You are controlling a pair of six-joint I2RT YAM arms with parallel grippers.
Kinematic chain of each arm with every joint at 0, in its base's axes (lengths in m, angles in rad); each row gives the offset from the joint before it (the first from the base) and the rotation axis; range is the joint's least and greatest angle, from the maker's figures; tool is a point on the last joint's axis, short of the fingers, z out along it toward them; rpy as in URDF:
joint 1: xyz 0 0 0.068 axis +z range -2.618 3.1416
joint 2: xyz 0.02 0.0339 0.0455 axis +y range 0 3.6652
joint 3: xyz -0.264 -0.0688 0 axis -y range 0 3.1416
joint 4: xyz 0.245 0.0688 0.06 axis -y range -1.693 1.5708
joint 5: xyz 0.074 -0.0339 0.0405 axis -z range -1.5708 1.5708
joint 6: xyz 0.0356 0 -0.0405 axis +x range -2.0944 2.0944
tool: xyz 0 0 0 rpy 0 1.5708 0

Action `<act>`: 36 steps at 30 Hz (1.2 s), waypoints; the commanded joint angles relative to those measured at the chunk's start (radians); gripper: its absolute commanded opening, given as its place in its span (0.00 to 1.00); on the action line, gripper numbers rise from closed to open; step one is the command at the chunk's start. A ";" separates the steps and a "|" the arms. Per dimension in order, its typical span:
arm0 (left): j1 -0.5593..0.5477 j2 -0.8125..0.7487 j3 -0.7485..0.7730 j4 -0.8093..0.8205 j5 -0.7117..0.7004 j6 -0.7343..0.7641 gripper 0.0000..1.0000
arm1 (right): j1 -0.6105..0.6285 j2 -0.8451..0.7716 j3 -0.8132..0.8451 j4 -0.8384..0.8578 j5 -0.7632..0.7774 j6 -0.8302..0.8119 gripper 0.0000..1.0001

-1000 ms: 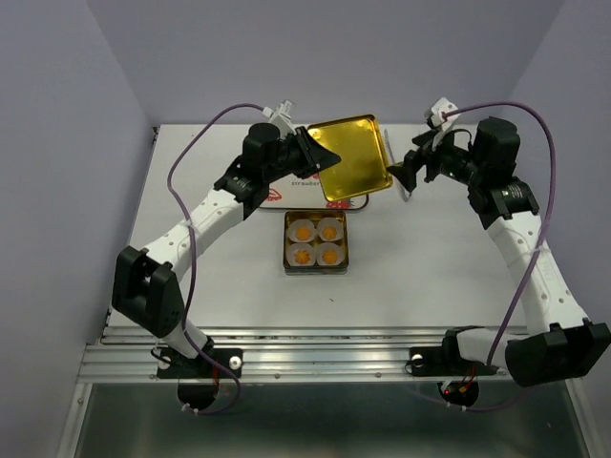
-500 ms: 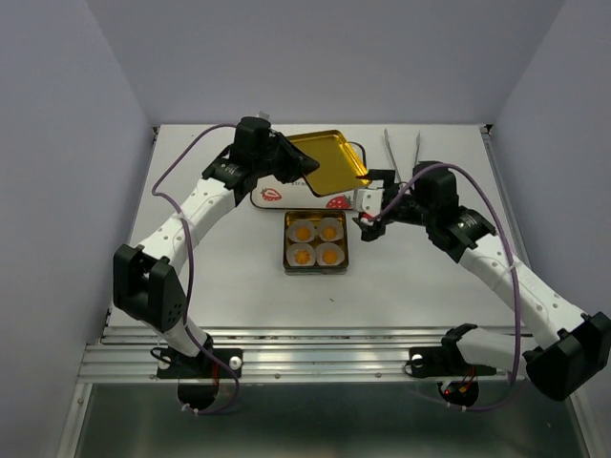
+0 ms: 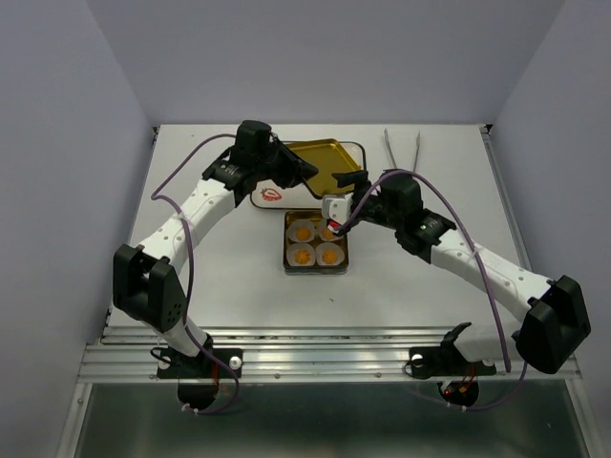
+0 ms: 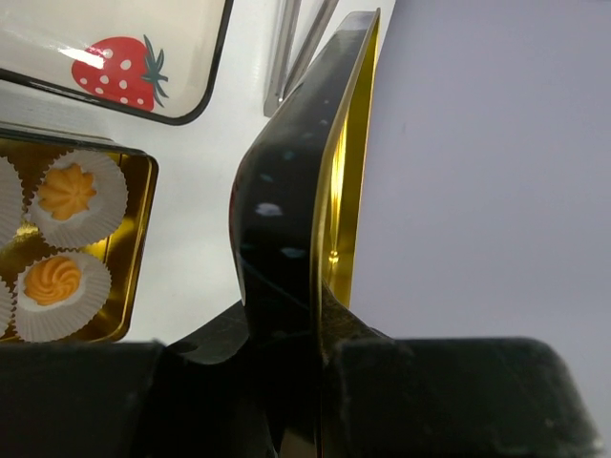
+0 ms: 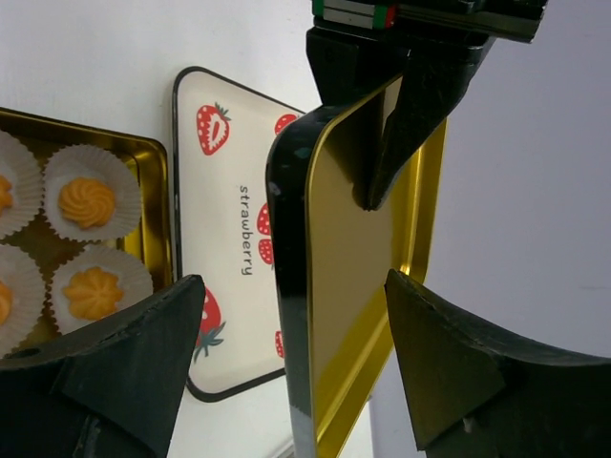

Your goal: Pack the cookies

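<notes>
Left gripper (image 4: 320, 329) clamps the gold lid (image 5: 355, 239); right gripper (image 5: 293, 283) gapes wide astride its edge.

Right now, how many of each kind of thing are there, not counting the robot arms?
Cookies: 4
Paper cups: 4
Gold tin: 1
Gold lid: 1
Strawberry tray: 1
Tongs: 1
Total: 12

Left gripper (image 3: 304, 172) holds tilted gold lid (image 3: 325, 158) behind cookies (image 3: 304, 254).
</notes>
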State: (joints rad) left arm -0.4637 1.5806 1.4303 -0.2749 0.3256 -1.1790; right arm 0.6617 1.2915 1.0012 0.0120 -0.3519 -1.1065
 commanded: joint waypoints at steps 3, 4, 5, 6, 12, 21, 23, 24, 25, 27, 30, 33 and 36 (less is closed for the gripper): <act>-0.004 -0.065 -0.019 0.042 0.024 -0.016 0.00 | 0.012 0.035 0.013 0.138 0.053 -0.021 0.73; -0.004 -0.064 -0.019 0.042 0.029 -0.016 0.00 | 0.012 0.035 0.011 0.143 0.050 -0.023 0.70; -0.004 -0.062 -0.019 0.042 0.030 -0.016 0.00 | 0.012 0.037 0.008 0.152 0.050 -0.027 0.68; -0.004 -0.062 -0.019 0.043 0.033 -0.016 0.00 | 0.012 0.038 0.008 0.157 0.051 -0.029 0.67; -0.004 -0.064 -0.016 0.045 0.039 -0.013 0.00 | 0.012 0.040 0.010 0.154 0.030 -0.015 0.53; -0.010 -0.077 -0.037 0.074 0.027 -0.034 0.01 | 0.012 0.055 0.013 0.167 0.039 -0.012 0.34; -0.013 -0.076 -0.033 0.080 0.027 -0.034 0.10 | 0.012 0.048 0.005 0.181 0.031 -0.006 0.28; -0.015 -0.077 -0.034 0.082 0.027 -0.036 0.16 | 0.012 0.045 0.005 0.180 0.027 -0.007 0.24; -0.015 -0.079 -0.036 0.083 0.026 -0.036 0.18 | 0.012 0.040 0.004 0.184 0.027 -0.009 0.24; -0.016 -0.079 -0.036 0.085 0.027 -0.037 0.25 | 0.012 0.034 -0.001 0.194 0.024 -0.004 0.18; -0.018 -0.085 -0.045 0.085 0.024 -0.041 0.31 | 0.012 0.025 -0.006 0.200 0.014 -0.001 0.01; -0.018 -0.091 -0.048 0.091 0.023 -0.044 0.31 | 0.012 0.014 -0.013 0.203 -0.002 0.004 0.01; -0.018 -0.097 -0.051 0.092 0.021 -0.038 0.51 | 0.012 0.011 -0.015 0.201 -0.013 0.008 0.01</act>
State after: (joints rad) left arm -0.4736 1.5444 1.3830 -0.2394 0.3332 -1.2366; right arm 0.6632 1.3411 0.9928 0.1375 -0.3325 -1.1137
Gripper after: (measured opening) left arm 0.434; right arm 0.222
